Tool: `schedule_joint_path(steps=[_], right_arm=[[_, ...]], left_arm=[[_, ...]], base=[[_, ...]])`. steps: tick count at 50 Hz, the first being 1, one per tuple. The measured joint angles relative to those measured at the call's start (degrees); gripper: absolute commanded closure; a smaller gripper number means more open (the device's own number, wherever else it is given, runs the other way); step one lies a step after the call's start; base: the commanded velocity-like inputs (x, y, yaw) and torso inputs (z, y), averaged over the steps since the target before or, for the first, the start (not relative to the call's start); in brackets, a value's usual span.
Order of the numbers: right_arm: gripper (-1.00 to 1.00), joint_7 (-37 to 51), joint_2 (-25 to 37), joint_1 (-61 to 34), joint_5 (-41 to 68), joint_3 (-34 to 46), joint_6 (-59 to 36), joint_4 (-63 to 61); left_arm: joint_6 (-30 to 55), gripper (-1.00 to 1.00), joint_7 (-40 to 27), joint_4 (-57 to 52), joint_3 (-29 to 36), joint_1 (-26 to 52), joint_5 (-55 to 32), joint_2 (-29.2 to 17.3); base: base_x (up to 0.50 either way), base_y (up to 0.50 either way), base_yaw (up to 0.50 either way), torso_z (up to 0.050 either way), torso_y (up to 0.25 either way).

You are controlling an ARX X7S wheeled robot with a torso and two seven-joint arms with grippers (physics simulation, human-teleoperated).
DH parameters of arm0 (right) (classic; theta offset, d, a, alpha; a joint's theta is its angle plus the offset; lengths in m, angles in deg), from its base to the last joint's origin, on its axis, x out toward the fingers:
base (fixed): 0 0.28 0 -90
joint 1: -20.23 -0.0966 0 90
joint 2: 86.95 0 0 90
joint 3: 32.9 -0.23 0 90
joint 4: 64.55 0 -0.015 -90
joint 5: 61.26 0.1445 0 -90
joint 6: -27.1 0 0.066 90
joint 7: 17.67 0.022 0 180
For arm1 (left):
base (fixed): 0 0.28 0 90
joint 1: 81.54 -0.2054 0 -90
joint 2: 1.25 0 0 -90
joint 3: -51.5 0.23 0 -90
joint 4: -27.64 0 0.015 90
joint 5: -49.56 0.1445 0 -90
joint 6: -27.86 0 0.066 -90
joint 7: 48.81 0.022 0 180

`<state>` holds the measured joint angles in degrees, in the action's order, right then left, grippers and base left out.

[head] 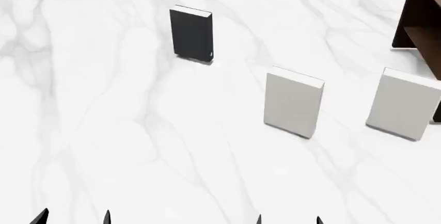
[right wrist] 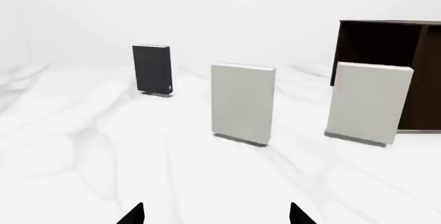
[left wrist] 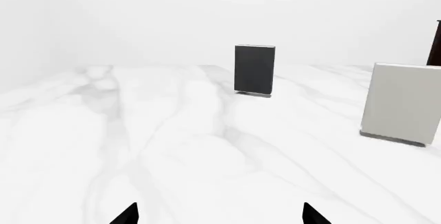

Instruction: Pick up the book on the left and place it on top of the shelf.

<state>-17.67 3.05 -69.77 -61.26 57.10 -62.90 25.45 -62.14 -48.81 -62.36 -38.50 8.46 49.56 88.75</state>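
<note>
The black book (head: 191, 33) stands upright on the white marble table at the far left; it also shows in the left wrist view (left wrist: 254, 69) and the right wrist view (right wrist: 152, 69). The dark brown shelf (head: 422, 22) stands at the far right edge, and shows in the right wrist view (right wrist: 386, 43). My left gripper (head: 74, 218) is open and empty at the near edge, far short of the book; its tips show in the left wrist view (left wrist: 220, 214). My right gripper (head: 288, 220) is open and empty too, as the right wrist view (right wrist: 215, 214) shows.
Two larger pale grey books stand upright right of the black one: one in the middle (head: 293, 102) and one near the shelf (head: 403, 104). The marble table (head: 138, 146) stretches between the grippers and the books.
</note>
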Motion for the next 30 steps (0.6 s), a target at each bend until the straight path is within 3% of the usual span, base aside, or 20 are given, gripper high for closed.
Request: schedule_joint_path(steps=[16,30], right_arm=[[-1.00,3.2,2.0,-0.2,0.0,2.2,1.8,-0.2],[-1.00,4.1,3.5,-0.4,2.0,3.9,0.7,-0.5]], left_arm=[[0.3,-1.00,-2.6,0.0,2.0,0.1,-1.5,-1.9],[0.3,-1.00,-4.2,0.1,3.6,0.4,-2.9,-3.4]], base=[[0.00,0.00,0.00,0.000,0.000],[0.00,-0.46,0.00,0.000,0.000]])
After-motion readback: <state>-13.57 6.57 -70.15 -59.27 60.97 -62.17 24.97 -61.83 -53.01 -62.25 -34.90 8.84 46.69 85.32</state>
